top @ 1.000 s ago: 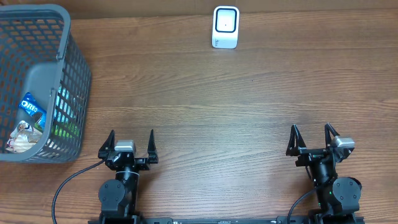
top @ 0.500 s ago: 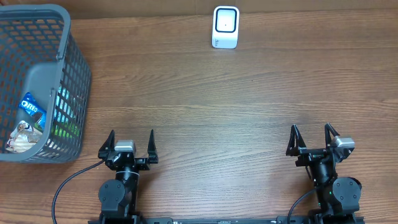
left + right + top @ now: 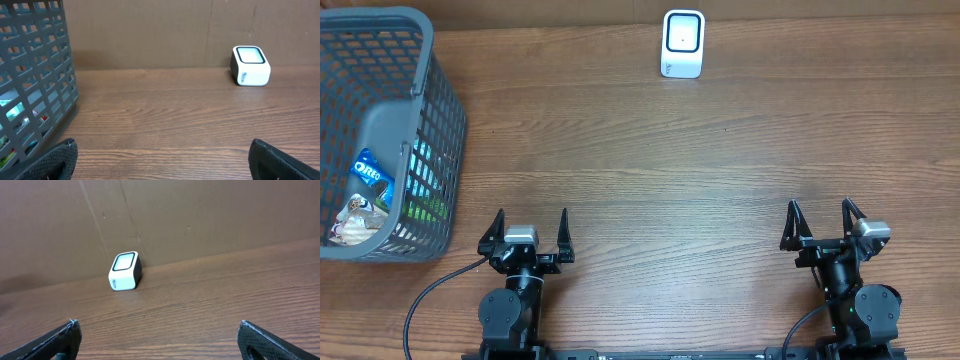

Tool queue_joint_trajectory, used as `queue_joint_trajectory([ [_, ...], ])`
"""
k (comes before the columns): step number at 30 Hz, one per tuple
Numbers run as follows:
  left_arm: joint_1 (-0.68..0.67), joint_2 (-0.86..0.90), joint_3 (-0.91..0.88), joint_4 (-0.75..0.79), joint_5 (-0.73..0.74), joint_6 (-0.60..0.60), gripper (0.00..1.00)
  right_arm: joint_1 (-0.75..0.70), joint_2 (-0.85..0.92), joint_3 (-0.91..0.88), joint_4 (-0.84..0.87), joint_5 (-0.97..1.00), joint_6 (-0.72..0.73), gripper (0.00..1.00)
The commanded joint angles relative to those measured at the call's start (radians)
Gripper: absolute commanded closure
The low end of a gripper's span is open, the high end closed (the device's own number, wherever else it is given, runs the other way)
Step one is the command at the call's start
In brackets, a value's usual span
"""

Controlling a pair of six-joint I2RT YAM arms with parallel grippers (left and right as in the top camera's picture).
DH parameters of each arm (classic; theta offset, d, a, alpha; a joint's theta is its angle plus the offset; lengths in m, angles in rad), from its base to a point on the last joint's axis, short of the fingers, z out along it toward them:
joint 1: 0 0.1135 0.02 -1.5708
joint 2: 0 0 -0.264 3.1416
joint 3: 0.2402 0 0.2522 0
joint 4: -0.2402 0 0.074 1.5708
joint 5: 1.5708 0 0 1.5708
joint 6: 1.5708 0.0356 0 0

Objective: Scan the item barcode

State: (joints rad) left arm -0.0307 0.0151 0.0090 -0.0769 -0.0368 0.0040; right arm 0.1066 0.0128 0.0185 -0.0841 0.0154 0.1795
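My left fingers [image 3: 564,228] and right fingers [image 3: 792,222] are spread wide, empty. Oreo pack [image 3: 370,172] is in the basket [image 3: 430,120] around 9 o'clock; I'd reach in left-handed, pinch an edge, and keep the barcode clear for the scanner [image 3: 682,43] at 12.

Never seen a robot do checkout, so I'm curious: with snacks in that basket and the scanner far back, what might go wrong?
1. The Oreo packet lies low inside the tall mesh basket; reaching in could catch the wall and drag or tip it.
2. The packets overlap, so two might get grabbed together.
3. The scanner is small; a carried packet could knock it, or show it the wrong side.
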Motion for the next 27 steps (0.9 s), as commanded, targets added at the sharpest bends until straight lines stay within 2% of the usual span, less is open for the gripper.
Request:
queue_joint_trajectory([
  [1,0.003,-0.011,-0.004,0.002,0.011,0.019,0.0,0.006,-0.01,-0.01,0.003,0.006,-0.005,0.0],
  [27,0.003,-0.011,-0.004,0.003,0.003,0.019,0.01,0.006,-0.01,-0.01,0.002,0.006,-0.005,0.0],
])
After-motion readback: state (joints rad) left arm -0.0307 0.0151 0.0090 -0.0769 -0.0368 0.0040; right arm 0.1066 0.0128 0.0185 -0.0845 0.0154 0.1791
